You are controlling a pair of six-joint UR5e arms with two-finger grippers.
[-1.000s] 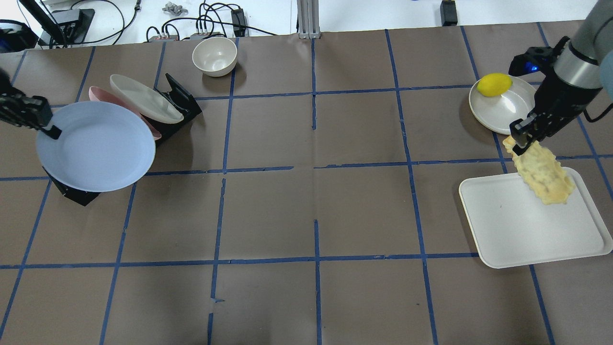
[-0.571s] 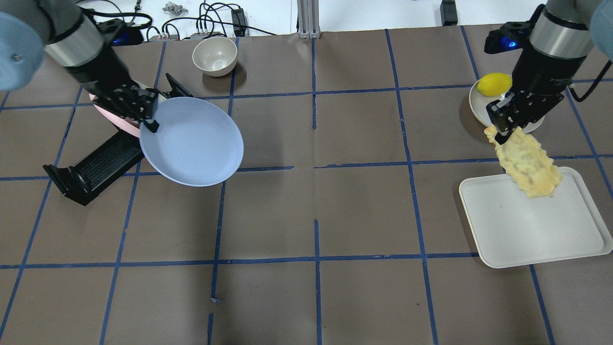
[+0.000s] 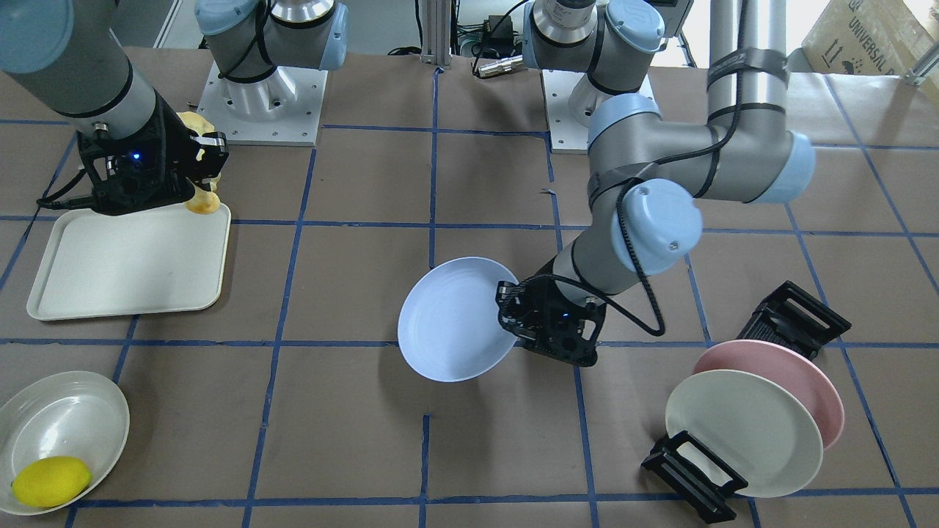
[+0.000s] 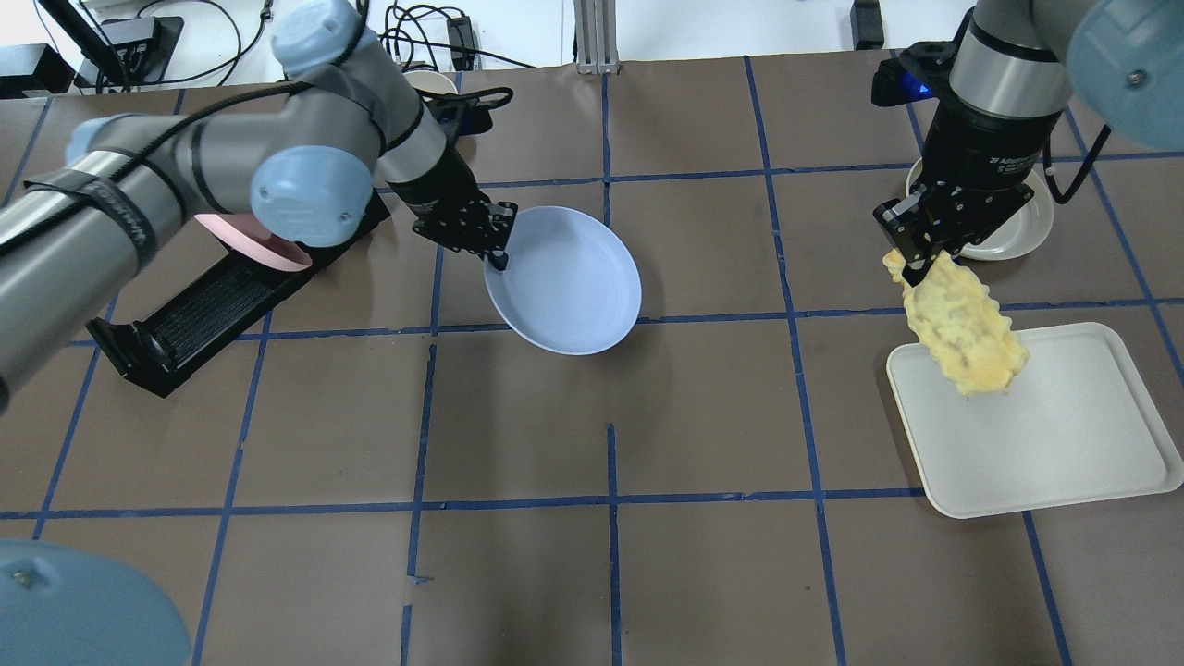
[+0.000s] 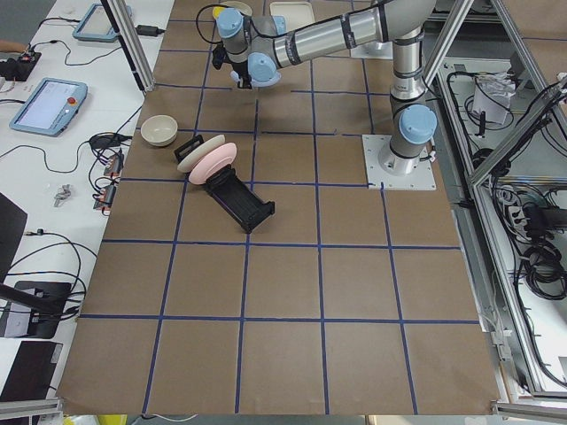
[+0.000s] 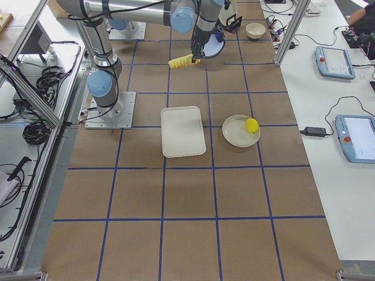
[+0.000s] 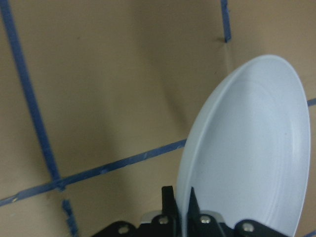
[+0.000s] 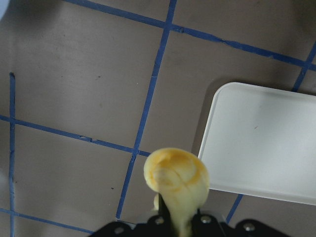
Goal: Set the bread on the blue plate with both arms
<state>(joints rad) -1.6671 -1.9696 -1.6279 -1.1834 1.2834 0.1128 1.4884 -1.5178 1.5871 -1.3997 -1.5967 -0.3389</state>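
Note:
My left gripper [image 4: 497, 255] is shut on the rim of the blue plate [image 4: 569, 282] and holds it tilted above the table near the middle. The plate also shows in the front view [image 3: 451, 319] and the left wrist view [image 7: 247, 158], where the fingers [image 7: 168, 197] pinch its edge. My right gripper [image 4: 911, 264] is shut on one end of the bread [image 4: 962, 326], which hangs in the air over the left edge of the white tray [image 4: 1064, 444]. The bread shows at the bottom middle of the right wrist view [image 8: 175, 177].
A cream plate [image 3: 66, 418] with a lemon [image 3: 51, 480] sits behind the tray, partly under my right arm. A black dish rack [image 4: 203, 314] at the left holds a pink plate [image 3: 799, 367] and a cream-white plate [image 3: 741, 433]. A bowl [image 5: 159, 130] stands at the far edge.
My left arm has carried the blue plate from over the rack rightward to near the table's middle. My right arm has moved left with the bread, now at the tray's left edge.

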